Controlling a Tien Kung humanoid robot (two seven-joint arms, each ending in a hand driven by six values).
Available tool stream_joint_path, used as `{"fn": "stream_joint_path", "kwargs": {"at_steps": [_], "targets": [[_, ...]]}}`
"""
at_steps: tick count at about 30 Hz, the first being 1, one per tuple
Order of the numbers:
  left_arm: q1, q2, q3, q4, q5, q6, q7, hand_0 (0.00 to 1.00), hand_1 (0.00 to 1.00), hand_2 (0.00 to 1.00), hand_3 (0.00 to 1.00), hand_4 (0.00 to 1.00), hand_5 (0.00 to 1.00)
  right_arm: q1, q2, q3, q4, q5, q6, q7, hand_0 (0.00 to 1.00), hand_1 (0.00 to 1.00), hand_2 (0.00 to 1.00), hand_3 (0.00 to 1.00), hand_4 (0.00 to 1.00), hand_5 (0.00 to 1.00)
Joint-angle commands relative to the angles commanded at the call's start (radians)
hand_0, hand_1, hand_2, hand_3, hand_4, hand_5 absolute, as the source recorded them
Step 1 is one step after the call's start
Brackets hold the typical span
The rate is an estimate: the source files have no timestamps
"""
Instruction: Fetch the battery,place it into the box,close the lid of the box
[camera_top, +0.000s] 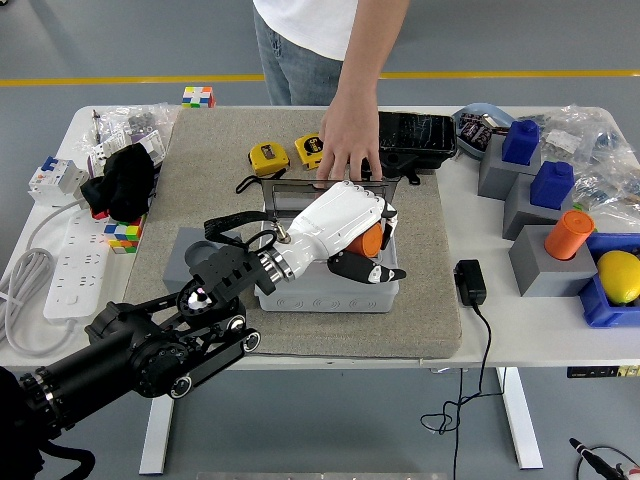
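Observation:
My left hand, white with black fingertips, reaches in from the lower left over the open grey box on the beige mat. Its fingers are curled around an orange battery, held low over the box's right side. I cannot tell whether the battery touches the box floor. The box's lid stands open at the far side. A person's hand rests on the lid's top edge and holds it up. My hand hides most of the box's inside.
Two yellow tape measures and a black pouch lie behind the box. A black adapter with a cable lies to the right. Grey blocks with blue and orange pieces stand at far right. A power strip lies at left.

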Motion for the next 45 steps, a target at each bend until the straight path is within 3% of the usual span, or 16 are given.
{"fn": "stream_joint_path", "kwargs": {"at_steps": [4, 20, 21, 26, 27, 32, 33, 38, 39, 45], "targets": [[-0.004, -0.009, -0.017, 0.03, -0.002, 0.007, -0.004, 0.023, 0.002, 0.013, 0.007, 0.88, 0.401, 0.001, 0.0, -0.004, 0.0, 0.005, 0.0, 0.001, 0.877, 0.848, 0.818, 0.839, 0.998, 0.998], [-0.003, -0.012, -0.02, 0.055, 0.003, 0.001, -0.007, 0.028, 0.002, 0.014, 0.007, 0.868, 0.42, 0.001, 0.0, -0.01, 0.0, 0.011, 0.001, 0.0, 0.877, 0.848, 0.818, 0.838, 0.998, 0.998], [-0.003, -0.013, -0.021, 0.061, 0.002, 0.001, -0.01, 0.029, 0.002, 0.017, 0.008, 0.891, 0.486, 0.001, 0.0, -0.01, 0.0, 0.009, 0.002, 0.0, 0.877, 0.848, 0.818, 0.839, 0.998, 0.998], [-0.002, -0.015, -0.022, 0.077, -0.002, 0.004, -0.025, 0.029, 0.002, 0.017, 0.008, 0.891, 0.486, -0.001, 0.001, -0.016, 0.0, 0.014, 0.003, 0.0, 0.877, 0.848, 0.818, 0.839, 0.998, 0.998], [-0.001, -0.014, -0.022, 0.077, -0.005, 0.004, -0.028, 0.029, 0.002, 0.018, 0.011, 0.954, 0.738, -0.001, 0.001, -0.016, 0.0, 0.014, 0.004, -0.001, 0.877, 0.848, 0.817, 0.839, 0.998, 0.998], [0.002, -0.015, -0.023, 0.084, -0.026, -0.004, -0.041, 0.029, 0.002, 0.018, 0.011, 0.954, 0.738, -0.001, 0.001, -0.016, 0.0, 0.014, 0.004, -0.001, 0.877, 0.848, 0.817, 0.839, 0.998, 0.998], [0.003, -0.015, -0.024, 0.086, -0.029, -0.005, -0.043, 0.041, 0.002, 0.02, 0.009, 0.952, 0.92, 0.0, 0.001, -0.019, 0.0, 0.017, 0.004, -0.001, 0.877, 0.847, 0.816, 0.839, 0.998, 0.998], [0.005, -0.015, -0.025, 0.088, -0.033, -0.011, -0.046, 0.041, 0.002, 0.02, 0.009, 0.952, 0.92, -0.002, 0.001, -0.021, 0.0, 0.019, 0.004, 0.0, 0.877, 0.847, 0.816, 0.839, 0.998, 0.998], [0.004, -0.016, -0.026, 0.088, -0.032, -0.012, -0.047, 0.045, 0.002, 0.023, 0.008, 0.958, 0.985, -0.002, 0.001, -0.022, 0.0, 0.019, 0.004, 0.0, 0.877, 0.845, 0.817, 0.839, 0.998, 0.998], [0.003, -0.016, -0.027, 0.094, -0.034, -0.018, -0.048, 0.05, 0.002, 0.024, 0.009, 0.95, 0.998, 0.001, 0.0, -0.021, 0.0, 0.02, 0.004, 0.0, 0.877, 0.845, 0.816, 0.84, 0.998, 0.998]]}}
